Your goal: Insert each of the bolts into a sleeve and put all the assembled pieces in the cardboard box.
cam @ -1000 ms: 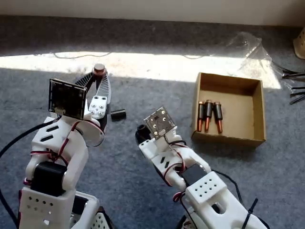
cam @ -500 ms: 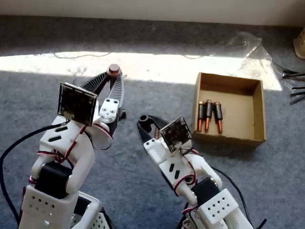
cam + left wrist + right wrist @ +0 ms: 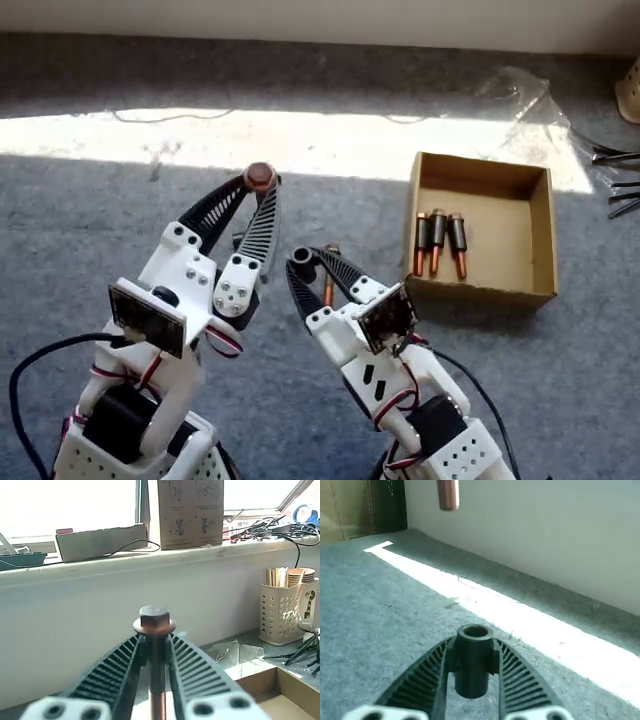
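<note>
My left gripper (image 3: 260, 186) is shut on a copper bolt (image 3: 260, 177), held head up above the grey carpet; the left wrist view has the bolt (image 3: 156, 630) upright between the fingers (image 3: 115, 672). Just right of it, my right gripper (image 3: 308, 262) is shut on a black sleeve (image 3: 301, 262), its open bore facing up (image 3: 472, 657). The bolt's lower tip (image 3: 448, 492) hangs above and beyond the sleeve. The cardboard box (image 3: 520, 185) at the right holds three assembled pieces (image 3: 438, 243). Another copper bolt (image 3: 329, 278) seems to lie on the carpet under the right gripper.
A crumpled clear plastic bag (image 3: 520, 95) lies behind the box. Black cables (image 3: 620, 190) and a pale basket (image 3: 631, 90) sit at the far right edge. A sunlit strip (image 3: 150, 130) crosses the carpet ahead of the arms.
The left gripper has carried the bolt rightward and nearer, toward the right arm. The right gripper has come out from under its wrist camera and tilted up with the sleeve in it.
</note>
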`<state>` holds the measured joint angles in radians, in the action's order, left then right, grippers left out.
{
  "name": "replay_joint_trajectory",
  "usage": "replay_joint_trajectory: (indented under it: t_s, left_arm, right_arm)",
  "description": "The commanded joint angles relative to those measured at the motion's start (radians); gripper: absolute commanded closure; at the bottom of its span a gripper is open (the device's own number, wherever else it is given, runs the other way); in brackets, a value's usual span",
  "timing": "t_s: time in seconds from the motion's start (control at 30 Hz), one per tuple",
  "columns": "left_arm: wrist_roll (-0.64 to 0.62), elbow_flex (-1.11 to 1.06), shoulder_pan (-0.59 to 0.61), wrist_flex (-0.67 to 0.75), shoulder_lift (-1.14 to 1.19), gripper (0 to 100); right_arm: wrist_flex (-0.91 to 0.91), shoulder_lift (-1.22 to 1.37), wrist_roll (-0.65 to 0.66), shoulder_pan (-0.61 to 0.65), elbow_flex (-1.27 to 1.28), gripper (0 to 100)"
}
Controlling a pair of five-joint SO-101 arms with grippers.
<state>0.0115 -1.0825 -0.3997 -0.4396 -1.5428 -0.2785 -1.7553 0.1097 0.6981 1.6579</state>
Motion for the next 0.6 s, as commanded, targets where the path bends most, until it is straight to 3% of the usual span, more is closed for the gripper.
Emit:
replay_joint_trajectory:
  t_s: [0.0, 0.57]
  left_arm:
    - [0.005, -0.041, -0.039, 0.064, -0.064, 99]
    - [0.003, -0.124, -0.143, 0.061, -0.076, 99]
  right_arm:
    - [0.008, -0.09, 0.003, 0.008, 0.015, 99.3]
    - [0.007, -0.081, 0.003, 0.007, 0.036, 99.3]
